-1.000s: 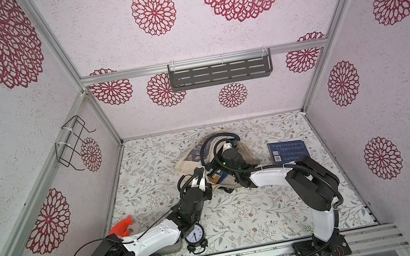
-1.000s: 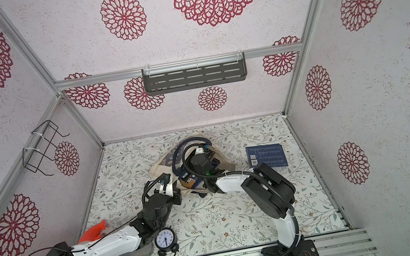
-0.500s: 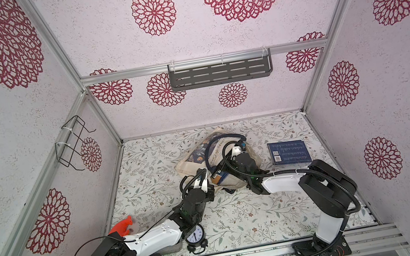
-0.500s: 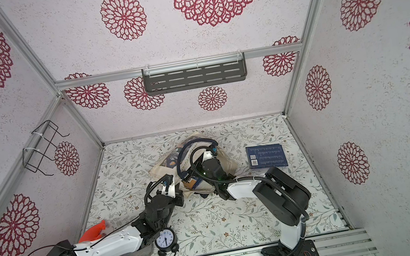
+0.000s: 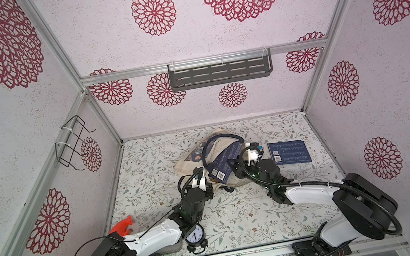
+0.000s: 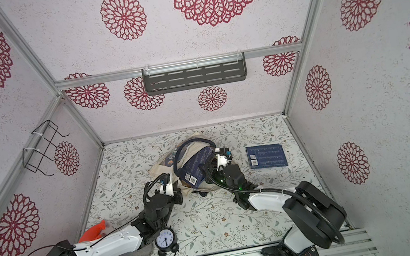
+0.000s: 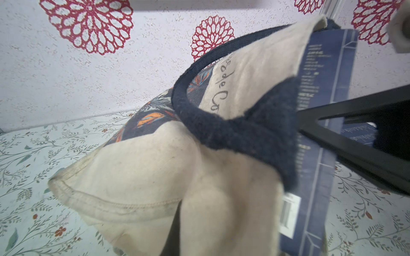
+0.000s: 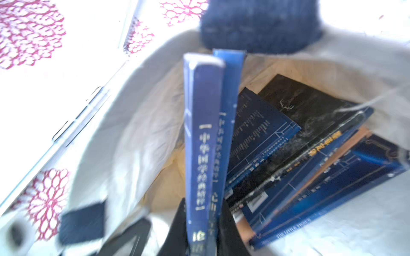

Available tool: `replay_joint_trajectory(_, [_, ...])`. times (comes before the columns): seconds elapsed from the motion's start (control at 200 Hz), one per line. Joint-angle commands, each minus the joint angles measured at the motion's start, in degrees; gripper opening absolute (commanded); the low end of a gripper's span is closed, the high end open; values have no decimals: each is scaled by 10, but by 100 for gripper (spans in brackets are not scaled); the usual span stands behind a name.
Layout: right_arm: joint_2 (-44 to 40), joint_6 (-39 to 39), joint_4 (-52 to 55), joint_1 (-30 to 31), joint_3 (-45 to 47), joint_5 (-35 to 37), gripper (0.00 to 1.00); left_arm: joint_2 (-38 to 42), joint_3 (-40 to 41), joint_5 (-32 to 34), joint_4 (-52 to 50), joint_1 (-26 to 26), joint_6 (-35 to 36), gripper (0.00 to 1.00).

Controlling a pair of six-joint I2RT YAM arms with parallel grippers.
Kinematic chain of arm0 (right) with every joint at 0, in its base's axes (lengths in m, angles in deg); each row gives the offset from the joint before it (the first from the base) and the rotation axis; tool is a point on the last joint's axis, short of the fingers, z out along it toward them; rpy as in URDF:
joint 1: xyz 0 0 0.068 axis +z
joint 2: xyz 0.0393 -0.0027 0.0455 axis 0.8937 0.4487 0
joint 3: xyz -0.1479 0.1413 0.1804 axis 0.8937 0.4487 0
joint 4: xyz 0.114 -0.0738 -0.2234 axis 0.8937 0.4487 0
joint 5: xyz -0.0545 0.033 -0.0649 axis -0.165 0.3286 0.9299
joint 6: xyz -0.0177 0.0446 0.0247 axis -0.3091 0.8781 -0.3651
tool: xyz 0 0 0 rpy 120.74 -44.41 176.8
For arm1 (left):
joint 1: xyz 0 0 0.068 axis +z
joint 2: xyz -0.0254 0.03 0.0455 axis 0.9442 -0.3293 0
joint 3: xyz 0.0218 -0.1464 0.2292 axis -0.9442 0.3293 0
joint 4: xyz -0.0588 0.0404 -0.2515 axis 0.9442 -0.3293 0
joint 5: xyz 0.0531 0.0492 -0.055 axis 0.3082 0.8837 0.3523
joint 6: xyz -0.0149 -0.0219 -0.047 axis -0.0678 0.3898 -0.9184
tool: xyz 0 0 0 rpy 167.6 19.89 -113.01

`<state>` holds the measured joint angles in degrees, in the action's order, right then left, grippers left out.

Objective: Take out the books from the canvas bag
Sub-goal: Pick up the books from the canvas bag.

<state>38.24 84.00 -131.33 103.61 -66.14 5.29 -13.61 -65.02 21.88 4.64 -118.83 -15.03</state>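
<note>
The cream canvas bag (image 5: 186,164) (image 7: 137,168) lies slumped mid-table, its navy handle (image 5: 217,138) looping over it. My left gripper (image 5: 211,186) is shut on the bag's near rim; the fabric hides one of its fingers in the left wrist view. My right gripper (image 8: 203,235) is shut on two navy books (image 8: 200,144) held spine-up at the bag's mouth, and they show in both top views (image 5: 224,159) (image 6: 195,164). Several more books lie inside the bag, among them a black one (image 8: 310,115) and a navy one (image 8: 261,128). Another navy book (image 5: 289,151) (image 6: 267,156) lies flat on the table to the right.
A black alarm clock (image 5: 195,236) stands by my left forearm at the front. An orange object (image 5: 123,225) sits at the front left. A grey shelf (image 5: 220,73) hangs on the back wall and a wire rack (image 5: 73,142) on the left wall.
My right arm has drawn back to the right, and the navy books have come partly out of the bag. My left gripper has kept its hold on the rim.
</note>
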Motion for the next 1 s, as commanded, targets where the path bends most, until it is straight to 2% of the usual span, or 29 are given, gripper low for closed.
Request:
replay_joint_trajectory(0.0, [-69, -72, -70, -7, 2, -13, 0, 12, -21, 25, 30, 7, -5, 0])
replay_joint_trajectory(0.285, [-193, -91, -44, -38, 73, -24, 0, 12, -25, 35, 22, 7, -2, 0])
replay_joint_trajectory(0.48, [-288, -100, 2, -61, 94, -2, 0, 4, -29, 39, 18, 7, -2, 0])
replay_joint_trajectory(0.59, [-352, -100, 41, -65, 102, 52, 0, 0, -33, 43, 12, 7, 1, 0])
replay_joint_trajectory(0.781, [-462, -103, 123, -70, 117, 204, 0, -2, -42, 77, -7, 7, 10, 0])
replay_joint_trajectory(0.931, [-504, -103, 142, -84, 126, 207, 0, -7, -45, 87, -9, 7, 15, 0])
replay_joint_trajectory(0.996, [-520, -99, 168, -85, 124, 233, 0, -10, -47, 83, -12, 7, 16, 0])
